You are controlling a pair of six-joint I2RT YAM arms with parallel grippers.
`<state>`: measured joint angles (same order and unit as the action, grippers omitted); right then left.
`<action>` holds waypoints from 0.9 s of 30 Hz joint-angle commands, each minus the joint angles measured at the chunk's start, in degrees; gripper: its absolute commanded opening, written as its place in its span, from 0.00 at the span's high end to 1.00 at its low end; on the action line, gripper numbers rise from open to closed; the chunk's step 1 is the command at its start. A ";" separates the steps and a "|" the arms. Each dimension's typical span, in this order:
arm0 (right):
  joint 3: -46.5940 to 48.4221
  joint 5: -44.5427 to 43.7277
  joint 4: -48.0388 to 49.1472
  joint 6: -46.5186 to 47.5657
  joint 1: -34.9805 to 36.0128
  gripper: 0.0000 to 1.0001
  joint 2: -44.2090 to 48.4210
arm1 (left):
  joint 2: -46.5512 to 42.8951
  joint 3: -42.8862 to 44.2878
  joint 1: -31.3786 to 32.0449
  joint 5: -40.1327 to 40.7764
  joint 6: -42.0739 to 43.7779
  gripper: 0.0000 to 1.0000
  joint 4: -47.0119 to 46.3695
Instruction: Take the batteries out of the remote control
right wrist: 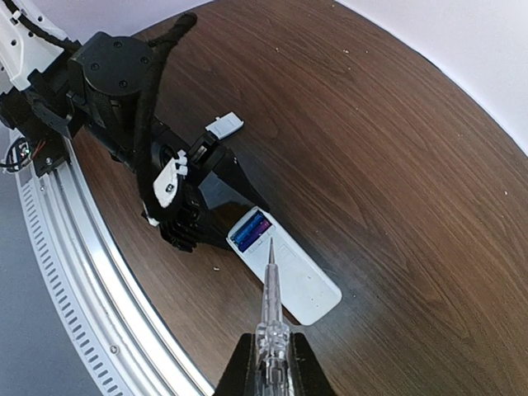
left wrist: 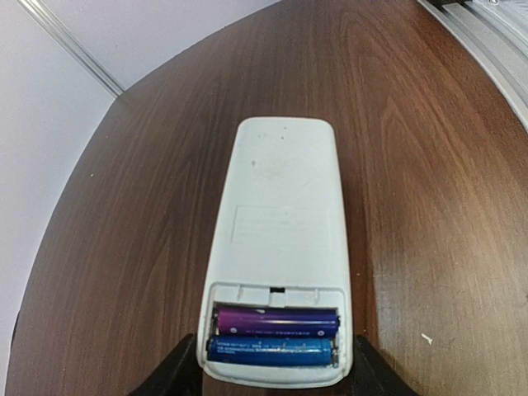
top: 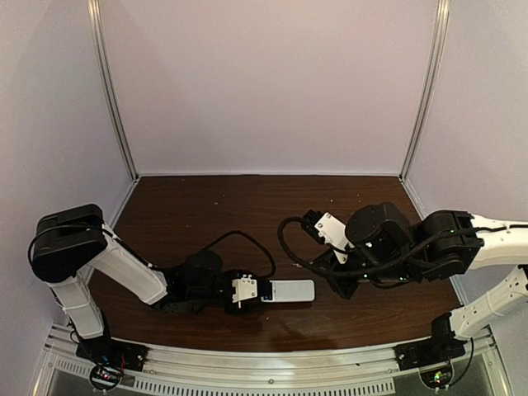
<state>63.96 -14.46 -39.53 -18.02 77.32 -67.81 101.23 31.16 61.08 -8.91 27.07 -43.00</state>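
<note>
Remote control [top: 290, 290]: lay flat on the brown table [top: 206, 214], white back up, battery slot open.
Batteries: both sat side by side in the open slot, the purple battery [left wrist: 276, 318] next to the blue battery [left wrist: 271, 351].
Left gripper [top: 257, 291]: jaws squeezed the remote's battery end from both sides.
Right gripper [right wrist: 268, 359]: jaws closed on a clear pointed tool [right wrist: 270, 297], its tip aimed at the remote.

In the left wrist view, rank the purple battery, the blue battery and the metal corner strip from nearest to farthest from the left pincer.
1. Blue battery, nearest slot, between the left pincer fingers.
2. Purple battery, just beyond it in the remote control.
3. Metal corner strip, far upper left, along the wall.
</note>
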 commanded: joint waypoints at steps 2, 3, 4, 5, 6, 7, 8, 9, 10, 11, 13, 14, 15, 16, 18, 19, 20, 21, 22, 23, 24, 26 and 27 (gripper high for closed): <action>1.35 1.81 -3.89 1.94 -0.25 1.00 -2.72 | -1.46 -1.33 -0.04 -1.06 2.59 1.00 -7.16; 1.34 2.89 -3.81 2.38 -0.24 1.00 -3.42 | -1.43 -1.48 -0.08 -1.28 2.63 1.00 -7.11; 1.46 3.98 -3.80 2.77 -0.32 1.00 -4.30 | -1.50 -1.60 -0.01 -1.64 2.71 1.00 -7.28; 1.60 4.67 -3.76 3.01 -0.27 1.00 -5.20 | -1.48 -1.74 0.05 -1.91 2.72 1.00 -7.54; 1.86 5.04 -3.87 3.24 -0.24 1.00 -6.17 | -1.46 -1.92 0.13 -2.25 2.77 1.00 -7.73; 2.21 5.26 -3.96 3.40 -0.24 1.00 -7.02 | -1.47 -2.09 0.26 -2.47 2.85 1.00 -8.11; 2.47 5.35 -3.93 3.62 -0.24 1.00 -7.81 | -1.47 -2.27 0.41 -2.44 2.89 1.00 -8.59; 2.79 5.30 -3.97 3.87 -0.24 1.00 -8.57 | -1.47 -2.46 0.55 -2.49 3.04 1.00 -9.05; 3.26 5.21 -3.92 4.09 -0.25 1.00 -9.31 | -1.47 -2.64 0.67 -2.69 3.12 1.00 -9.45; 3.68 4.96 -3.89 4.32 -0.24 1.00 -9.99 | -1.47 -2.71 0.85 -2.85 3.17 1.00 -9.76; 4.48 4.28 -4.11 4.55 -0.30 1.00 -11.28 | -1.45 -2.93 0.94 -3.36 3.16 1.00 -10.07; 4.84 3.90 -4.23 4.67 -0.28 1.00 -11.78 | -1.47 -3.06 1.01 -3.66 3.16 1.00 -10.20; 5.07 3.77 -4.20 4.89 -0.34 1.00 -12.15 | -1.43 -3.22 1.05 -3.87 3.16 1.00 -10.56; 5.11 3.62 -4.06 5.25 -0.37 1.00 -12.45 | -1.34 -3.41 1.05 -4.12 3.16 1.00 -11.13; 5.04 3.02 -3.38 5.97 -0.42 1.00 -12.84 | -1.29 -3.98 1.12 -4.45 3.33 1.00 -12.33; 5.00 2.91 -2.89 6.54 -0.47 1.00 -13.09 | -1.30 -4.19 1.14 -4.71 3.49 1.00 -12.78; 5.03 2.78 -2.66 6.98 -0.59 1.00 -13.34 | -1.23 -4.32 1.15 -5.12 3.51 1.00 -13.19; 5.03 2.69 -2.26 7.51 -0.66 1.00 -13.59 | -1.21 -4.49 1.10 -5.61 3.53 1.00 -13.50; 5.01 2.79 -2.04 8.09 -0.80 1.00 -13.85 | -1.09 -4.59 1.12 -6.06 3.54 1.00 -13.78; 5.03 2.97 -1.75 8.54 -0.93 1.00 -14.20 | -1.12 -4.65 1.12 -6.49 3.52 1.00 -13.97; 4.96 3.07 -1.47 9.11 -1.00 1.00 -14.54 | -1.12 -4.73 1.14 -6.77 3.52 1.00 -14.15; 4.90 3.97 -0.73 10.08 -1.15 1.00 -15.07 | -1.13 -4.92 1.11 -7.18 3.49 1.00 -14.57; 4.84 4.57 -0.34 10.48 -1.26 1.00 -15.39 | -1.09 -5.08 1.12 -7.33 3.52 1.00 -14.83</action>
<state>67.59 -10.26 -41.76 -10.28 76.60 -82.08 101.14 26.65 61.93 -13.96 30.06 -52.29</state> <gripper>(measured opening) 0.114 0.561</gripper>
